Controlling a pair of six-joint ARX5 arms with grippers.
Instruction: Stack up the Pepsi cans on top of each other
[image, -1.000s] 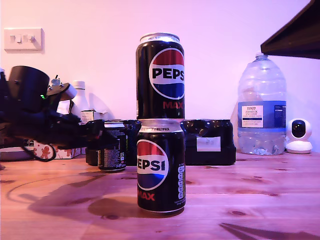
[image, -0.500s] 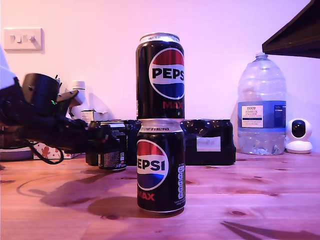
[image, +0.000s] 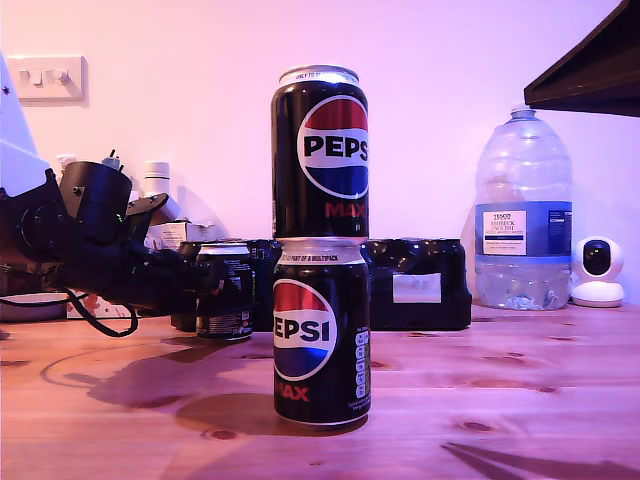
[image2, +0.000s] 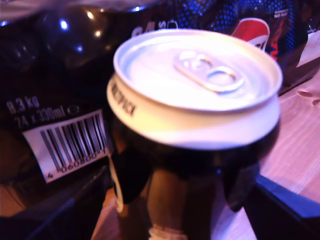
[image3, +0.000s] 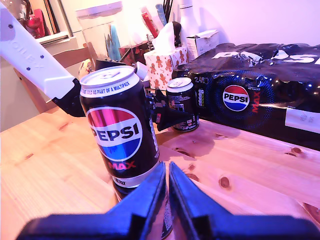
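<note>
Two black Pepsi cans stand stacked in the middle of the exterior view, the upper can (image: 320, 155) upright on the lower can (image: 321, 335). A third Pepsi can (image: 224, 291) stands behind them toward the exterior view's left, its silver top (image2: 197, 82) filling the first wrist view. My first gripper (image: 200, 275) reaches in from that side, open, with its dark fingers on either side of this can. My second gripper (image3: 164, 169) is shut on nothing and hangs above and apart from the stack, looking at the upper can (image3: 120, 132). It shows as a dark shape (image: 590, 65) at the exterior view's upper right.
A black shrink-wrapped multipack (image: 420, 285) lies right behind the third can. A large clear water bottle (image: 523, 215) and a small white camera (image: 598, 270) stand at the exterior view's right. A gingerbread-print box (image3: 165, 62) and bottles sit behind the first arm. Bare wooden table (image: 500, 400) surrounds the stack.
My first arm has moved toward the exterior view's right and brought its gripper up to the third can. The stack and the third can have not moved.
</note>
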